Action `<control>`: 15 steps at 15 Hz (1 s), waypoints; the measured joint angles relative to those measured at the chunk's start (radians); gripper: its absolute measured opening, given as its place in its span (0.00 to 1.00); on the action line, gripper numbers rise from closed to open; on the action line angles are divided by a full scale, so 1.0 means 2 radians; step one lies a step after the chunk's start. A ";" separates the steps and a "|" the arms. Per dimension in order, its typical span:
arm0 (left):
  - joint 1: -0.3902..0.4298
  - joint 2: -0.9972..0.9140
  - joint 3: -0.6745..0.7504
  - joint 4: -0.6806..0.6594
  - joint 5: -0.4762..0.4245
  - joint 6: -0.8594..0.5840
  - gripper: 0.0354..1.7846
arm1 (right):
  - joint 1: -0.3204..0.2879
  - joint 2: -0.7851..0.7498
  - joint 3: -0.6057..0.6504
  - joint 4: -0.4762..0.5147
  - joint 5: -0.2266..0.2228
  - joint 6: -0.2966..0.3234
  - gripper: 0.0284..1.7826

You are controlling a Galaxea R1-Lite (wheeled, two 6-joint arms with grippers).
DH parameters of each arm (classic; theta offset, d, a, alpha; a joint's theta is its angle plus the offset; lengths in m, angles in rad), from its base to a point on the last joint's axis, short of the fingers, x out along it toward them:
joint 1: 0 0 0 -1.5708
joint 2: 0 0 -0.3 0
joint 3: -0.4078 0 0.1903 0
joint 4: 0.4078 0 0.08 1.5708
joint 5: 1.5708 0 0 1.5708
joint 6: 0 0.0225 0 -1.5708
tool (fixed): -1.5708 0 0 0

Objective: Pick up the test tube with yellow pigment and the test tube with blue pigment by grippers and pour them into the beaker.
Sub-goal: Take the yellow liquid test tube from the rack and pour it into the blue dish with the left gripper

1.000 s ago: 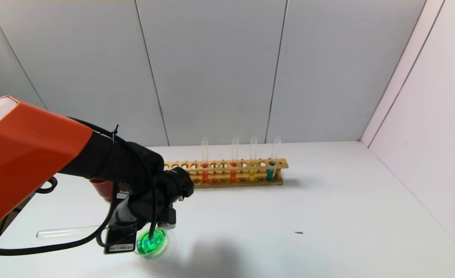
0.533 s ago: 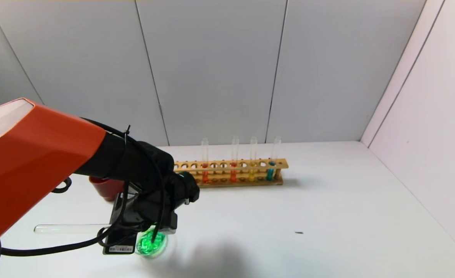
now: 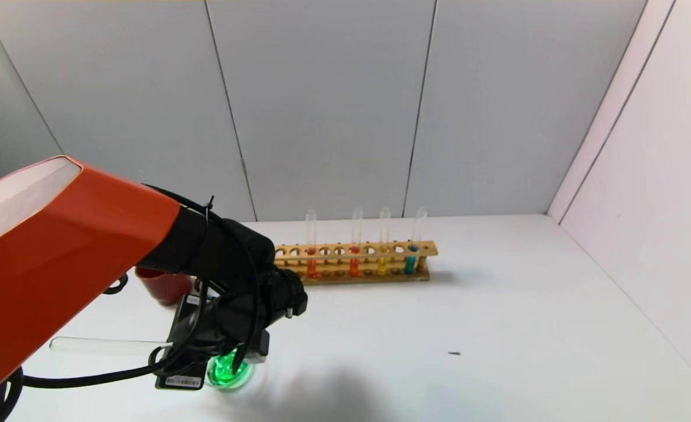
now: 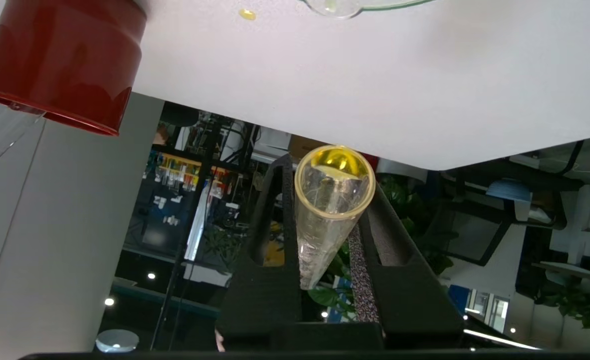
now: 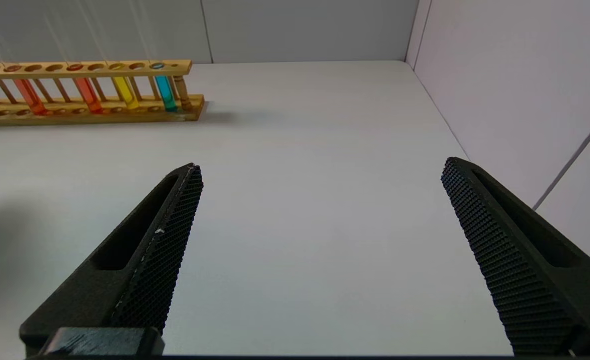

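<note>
Our left pincer (image 4: pixel 325 260) grips the nearly emptied yellow tube (image 4: pixel 331 210) beside the beaker (image 3: pixel 228 372); next, set it down. Right pincer (image 5: pixel 320 250) gapes wide.

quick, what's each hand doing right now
Left hand: shut on the test tube with yellow pigment, tipped over the beaker.
Right hand: open, holding nothing.

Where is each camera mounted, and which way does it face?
Head: on the robot's head, facing forward and down at table, rack, cup, beaker; left arm shows.
Left wrist: on that wrist, facing the cup past the left tool, shut on the yellow tube.
Right wrist: on that wrist, facing across the table to the rack; open right tool shows.
Shared: rack, head and right wrist; cup, head and left wrist.
</note>
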 joint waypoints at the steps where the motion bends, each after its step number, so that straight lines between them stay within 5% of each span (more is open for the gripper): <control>1: -0.002 0.002 -0.001 0.007 0.000 -0.001 0.17 | 0.000 0.000 0.000 0.000 0.000 0.000 0.98; 15: -0.010 0.004 -0.004 0.006 0.000 -0.006 0.17 | 0.000 0.000 0.000 0.000 0.000 0.000 0.98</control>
